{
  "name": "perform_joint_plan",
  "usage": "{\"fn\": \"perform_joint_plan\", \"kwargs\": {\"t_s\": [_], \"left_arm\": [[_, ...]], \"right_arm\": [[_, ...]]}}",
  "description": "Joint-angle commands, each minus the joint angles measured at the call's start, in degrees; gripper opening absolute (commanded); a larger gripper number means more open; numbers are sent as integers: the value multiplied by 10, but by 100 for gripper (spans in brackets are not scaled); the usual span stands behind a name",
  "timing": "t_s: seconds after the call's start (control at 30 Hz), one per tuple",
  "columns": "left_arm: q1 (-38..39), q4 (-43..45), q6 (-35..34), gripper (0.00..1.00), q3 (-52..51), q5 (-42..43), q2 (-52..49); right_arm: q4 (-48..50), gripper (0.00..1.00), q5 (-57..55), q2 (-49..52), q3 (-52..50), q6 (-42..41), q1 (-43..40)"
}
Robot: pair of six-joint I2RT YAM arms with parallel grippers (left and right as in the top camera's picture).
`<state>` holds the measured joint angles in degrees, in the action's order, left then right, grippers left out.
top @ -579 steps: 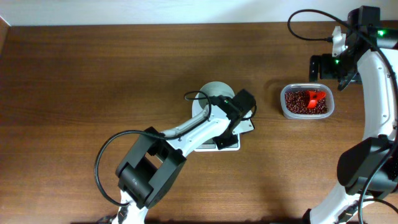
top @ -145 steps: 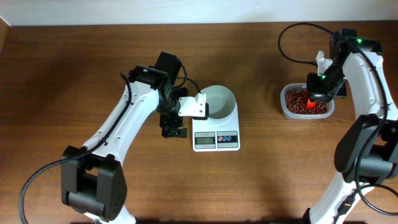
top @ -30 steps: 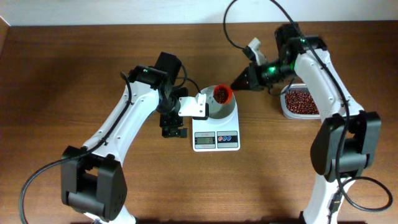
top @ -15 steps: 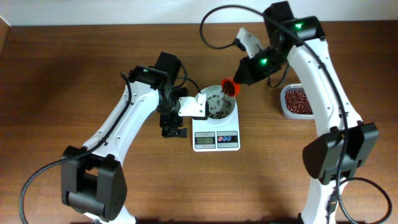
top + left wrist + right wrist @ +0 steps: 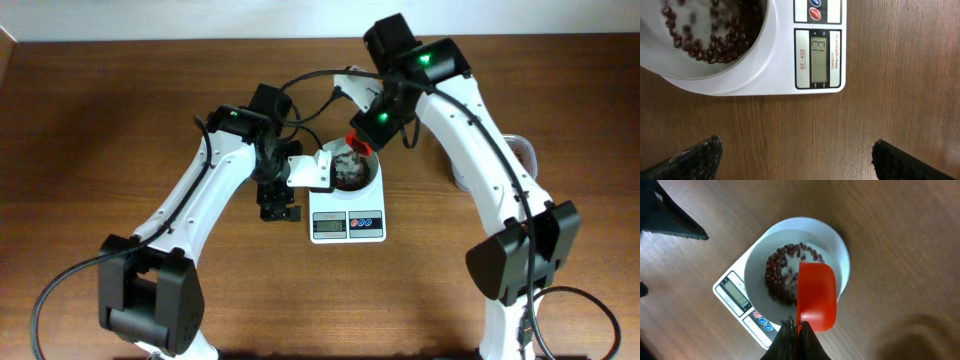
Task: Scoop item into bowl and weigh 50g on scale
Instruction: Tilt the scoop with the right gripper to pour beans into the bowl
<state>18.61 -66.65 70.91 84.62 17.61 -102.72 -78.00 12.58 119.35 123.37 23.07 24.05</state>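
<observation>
The white bowl (image 5: 350, 172) stands on the white scale (image 5: 348, 224) and holds a layer of dark reddish-brown beans (image 5: 780, 275). My right gripper (image 5: 796, 326) is shut on the handle of the orange-red scoop (image 5: 816, 296), which hangs tipped over the bowl's (image 5: 840, 255) far side. In the overhead view the scoop (image 5: 360, 143) is at the bowl's back rim. My left gripper (image 5: 278, 205) is open above the table just left of the scale, with nothing between its fingers (image 5: 700, 157). The scale's display (image 5: 820, 59) is lit, facing the left wrist camera.
The clear plastic tub (image 5: 522, 152) sits right of the scale, mostly hidden under the right arm. Both arms arch over the middle of the wooden table, with cables looping above the bowl.
The right arm has swung further left over the bowl and turned the scoop over. Beans now lie in the bowl. The left arm has risen and moved left.
</observation>
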Motion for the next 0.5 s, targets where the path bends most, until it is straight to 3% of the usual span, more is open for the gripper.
{"fn": "perform_joint_plan", "kwargs": {"t_s": [0.0,0.47], "left_arm": [[-2,-2,7,98,-4,11,-5],[-2,-2,7,98,-4,11,-5]], "right_arm": [[6,4,-24,2,37,7,9],[17,4,-3,2,39,14,18]]}}
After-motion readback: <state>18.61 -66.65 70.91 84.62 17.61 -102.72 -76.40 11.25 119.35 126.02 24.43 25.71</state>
